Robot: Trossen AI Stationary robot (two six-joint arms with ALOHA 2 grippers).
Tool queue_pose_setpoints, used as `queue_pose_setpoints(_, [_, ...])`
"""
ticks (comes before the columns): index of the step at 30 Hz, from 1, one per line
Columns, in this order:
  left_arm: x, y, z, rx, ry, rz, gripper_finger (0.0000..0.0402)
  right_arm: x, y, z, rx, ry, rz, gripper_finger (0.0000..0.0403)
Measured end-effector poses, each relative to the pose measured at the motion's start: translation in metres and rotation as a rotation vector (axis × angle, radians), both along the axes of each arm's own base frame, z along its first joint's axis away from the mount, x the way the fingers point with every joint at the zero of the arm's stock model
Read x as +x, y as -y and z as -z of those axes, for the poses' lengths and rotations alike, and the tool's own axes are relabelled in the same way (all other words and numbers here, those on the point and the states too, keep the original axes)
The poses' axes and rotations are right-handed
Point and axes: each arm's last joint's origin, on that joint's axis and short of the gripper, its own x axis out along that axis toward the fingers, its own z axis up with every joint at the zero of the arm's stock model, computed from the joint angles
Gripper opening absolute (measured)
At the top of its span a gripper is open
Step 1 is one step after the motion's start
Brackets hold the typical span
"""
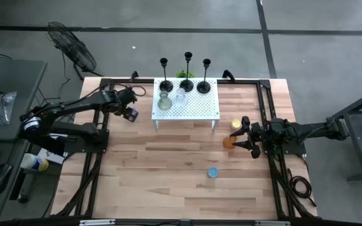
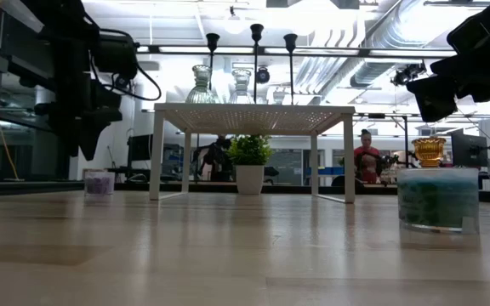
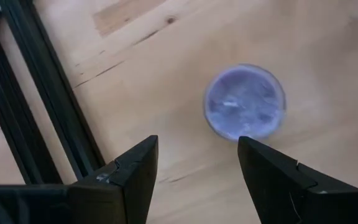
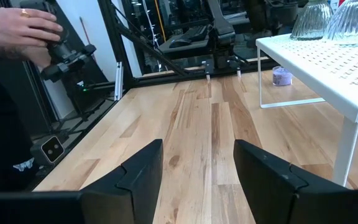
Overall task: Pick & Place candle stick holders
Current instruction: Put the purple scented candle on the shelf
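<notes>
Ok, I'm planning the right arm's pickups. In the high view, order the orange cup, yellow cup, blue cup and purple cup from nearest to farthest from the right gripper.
1. orange cup: right at the open right gripper, on its left.
2. yellow cup: just behind, beside the white rack.
3. blue cup: toward the table's front.
4. purple cup: far across, under the left gripper.

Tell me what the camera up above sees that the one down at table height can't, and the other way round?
Only the high view shows the yellow cup beside the orange cup at the right claw, and the fan on the floor.

Only the low view shows the room behind: a seated person.

Both show the white rack with three black candlesticks and glass vases, the purple cup under the open left claw, and the blue cup.
</notes>
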Motion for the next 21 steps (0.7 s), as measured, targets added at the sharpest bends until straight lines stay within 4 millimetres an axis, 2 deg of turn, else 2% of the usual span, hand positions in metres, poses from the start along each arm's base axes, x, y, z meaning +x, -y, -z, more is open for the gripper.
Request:
queue_pose_setpoints(9, [0.002, -0.014, 0.011, -0.048, 0.001, -0.109, 0.0216, 0.0, 0.0, 0.0, 0.0, 0.0, 0.0, 0.0191])
queue_pose_setpoints(21, [0.008, -0.018, 0.022, -0.092, 0.01, -0.212, 0.0216, 0.0, 0.0, 0.0, 0.0, 0.0, 0.0, 0.0191])
